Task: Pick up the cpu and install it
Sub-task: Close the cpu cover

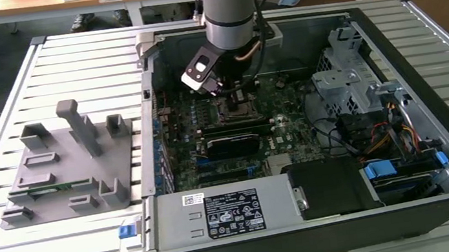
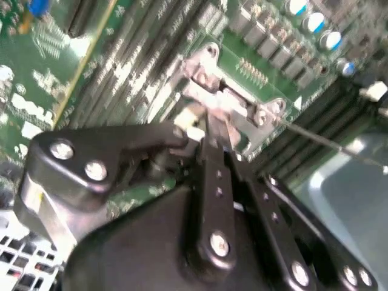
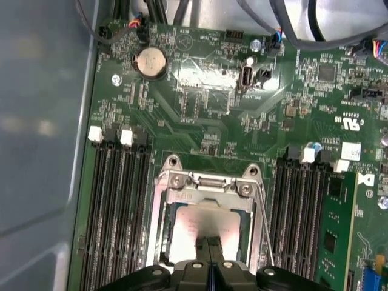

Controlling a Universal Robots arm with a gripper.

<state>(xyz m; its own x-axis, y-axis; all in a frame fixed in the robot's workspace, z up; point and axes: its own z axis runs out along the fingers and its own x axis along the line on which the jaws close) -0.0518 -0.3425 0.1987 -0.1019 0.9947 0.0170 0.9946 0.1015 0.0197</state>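
The black linkage bars of the end effector [image 2: 209, 134] sit closest in the second wrist view, narrowing to two fingers pressed together with no gap between them. In the first wrist view, the end effector [image 3: 209, 250] has its closed tips over the near edge of the cpu [image 3: 203, 219]. Whether they touch it I cannot tell. The cpu lies flat inside the metal socket frame [image 3: 174, 182]. Banks of memory slots [image 3: 115, 206] flank the frame closely on both sides, and a green memory stick [image 3: 337, 230] stands beyond one bank. In the exterior view the arm [image 1: 232, 14] drops almost vertically into the open computer case [image 1: 420, 28] on the slatted table [image 1: 68, 62]. It stands well apart from the case walls and the drive cage [image 1: 344, 77].
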